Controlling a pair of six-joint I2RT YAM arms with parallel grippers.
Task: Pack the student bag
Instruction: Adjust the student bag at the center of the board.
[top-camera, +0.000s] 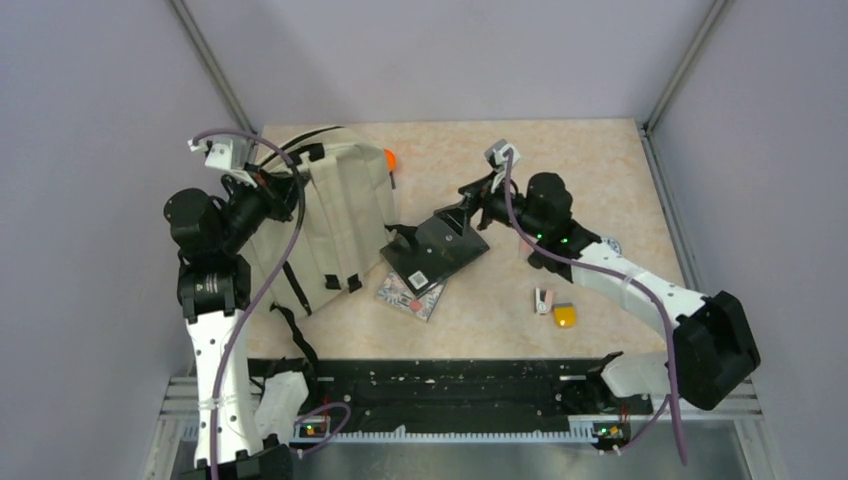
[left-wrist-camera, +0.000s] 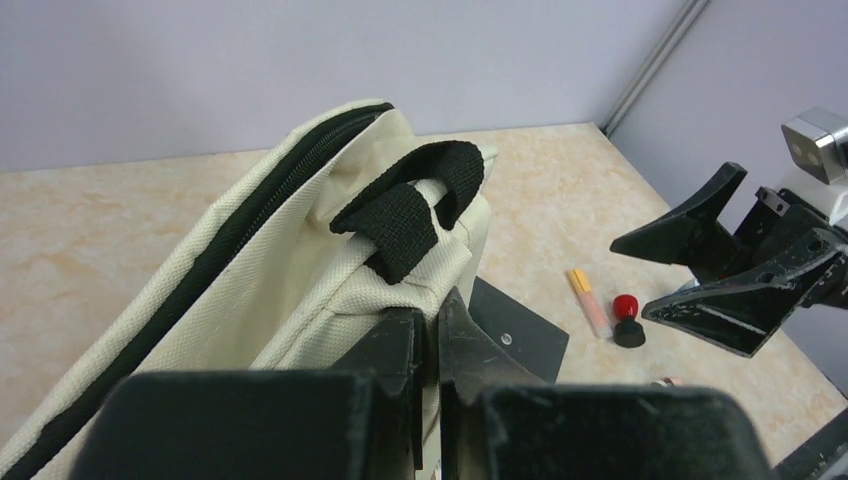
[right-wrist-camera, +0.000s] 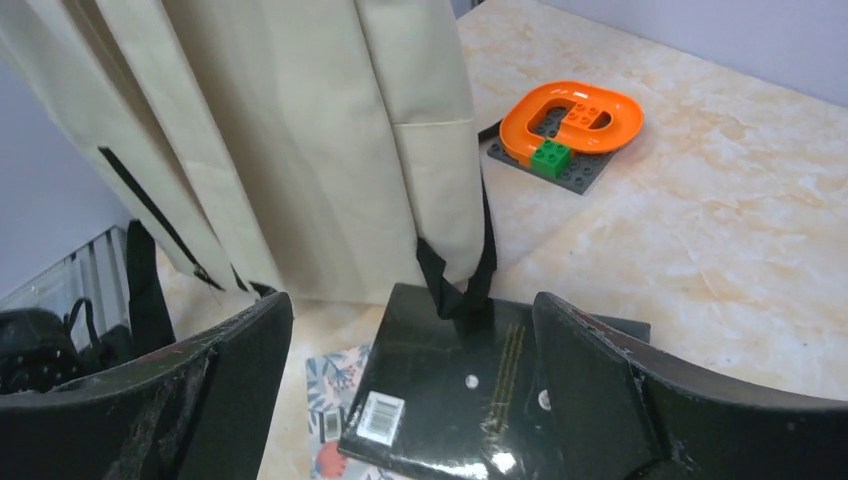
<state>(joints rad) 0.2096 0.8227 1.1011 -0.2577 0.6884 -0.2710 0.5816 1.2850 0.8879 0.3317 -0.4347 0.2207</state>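
Note:
The student bag (top-camera: 335, 215), beige with black straps, is held up at the table's back left. My left gripper (top-camera: 270, 185) is shut on the fabric at its top edge, just below the black carry handle (left-wrist-camera: 420, 205); in the left wrist view the jaws (left-wrist-camera: 432, 335) pinch the beige cloth (left-wrist-camera: 250, 260). My right gripper (top-camera: 440, 222) is open and empty, high over a black book (top-camera: 437, 252) next to the bag. In the right wrist view its fingers (right-wrist-camera: 640, 390) straddle the black book (right-wrist-camera: 450, 400), and a bag strap loop (right-wrist-camera: 455, 290) rests on the book's far edge.
A floral notebook (top-camera: 410, 296) lies under the black book. An orange ring on a grey brick plate (right-wrist-camera: 570, 120) sits behind the bag. A yellow item (top-camera: 565, 316) and a small pink-white item (top-camera: 543, 300) lie at the right. A yellow-capped marker (left-wrist-camera: 590, 300) and a red-topped piece (left-wrist-camera: 627, 320) are nearby.

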